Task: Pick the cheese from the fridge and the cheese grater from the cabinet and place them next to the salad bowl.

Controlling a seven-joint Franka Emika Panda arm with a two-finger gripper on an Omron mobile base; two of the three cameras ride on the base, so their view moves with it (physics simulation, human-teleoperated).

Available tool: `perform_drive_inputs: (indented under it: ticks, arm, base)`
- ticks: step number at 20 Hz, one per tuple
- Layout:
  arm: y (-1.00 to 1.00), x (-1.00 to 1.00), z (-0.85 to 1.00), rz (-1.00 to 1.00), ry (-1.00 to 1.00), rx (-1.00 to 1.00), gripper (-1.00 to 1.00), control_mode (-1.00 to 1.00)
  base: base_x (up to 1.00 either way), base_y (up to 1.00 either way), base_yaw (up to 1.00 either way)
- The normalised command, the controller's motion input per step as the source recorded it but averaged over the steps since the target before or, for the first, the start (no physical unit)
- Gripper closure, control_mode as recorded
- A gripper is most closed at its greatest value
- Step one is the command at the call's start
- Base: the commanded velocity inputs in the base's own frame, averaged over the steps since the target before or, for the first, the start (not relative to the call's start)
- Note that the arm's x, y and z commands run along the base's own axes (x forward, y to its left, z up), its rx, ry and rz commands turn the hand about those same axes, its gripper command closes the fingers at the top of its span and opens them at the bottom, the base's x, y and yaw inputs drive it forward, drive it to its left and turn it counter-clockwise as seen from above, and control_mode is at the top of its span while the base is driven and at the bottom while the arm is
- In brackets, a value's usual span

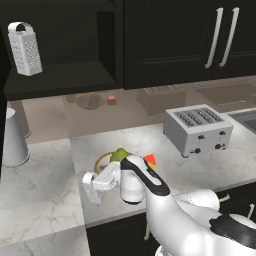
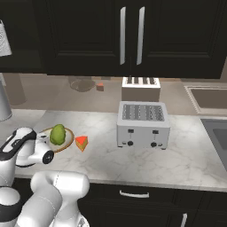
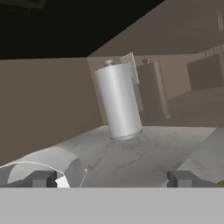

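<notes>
The salad bowl (image 1: 101, 161) (image 2: 67, 142) sits around the middle of the counter's depth with a green lettuce head in it. The cheese (image 1: 149, 161) (image 2: 81, 142), an orange-red wedge, lies on the counter just right of the bowl. The small perforated cheese grater (image 1: 93, 194) (image 3: 48, 164) stands tilted on the counter in front of the bowl. My gripper (image 1: 91, 184) (image 3: 113, 178) is low over it and open; the grater's rounded top is by one finger, with bare counter between the tips. The black cabinet (image 1: 60, 77) stands open at upper left. The fridge is out of view.
A larger silver grater (image 1: 25, 47) (image 2: 3, 40) stands on the cabinet shelf. A tall silver cylinder (image 1: 12, 140) (image 3: 118, 100) is on the counter to the left. A toaster (image 1: 197, 130) (image 2: 142, 122) stands to the right.
</notes>
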Motion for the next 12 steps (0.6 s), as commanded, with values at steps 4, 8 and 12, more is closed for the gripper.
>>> perform_drive_inputs:
  ticks: [4,8,12]
  arm:
    - [-0.17,0.08,-0.33,-0.04,0.00,0.02,-1.00,-1.00]
    - [-0.12,0.11,-0.19,-0.06,0.00,0.06,-1.00,-1.00]
    - [-0.17,0.02,-0.18,-0.02,0.00,0.04,-1.00,-1.00]
  base:
    - [0.00,0.00,0.00]
    - [0.00,0.00,0.00]
    - [0.00,0.00,0.00]
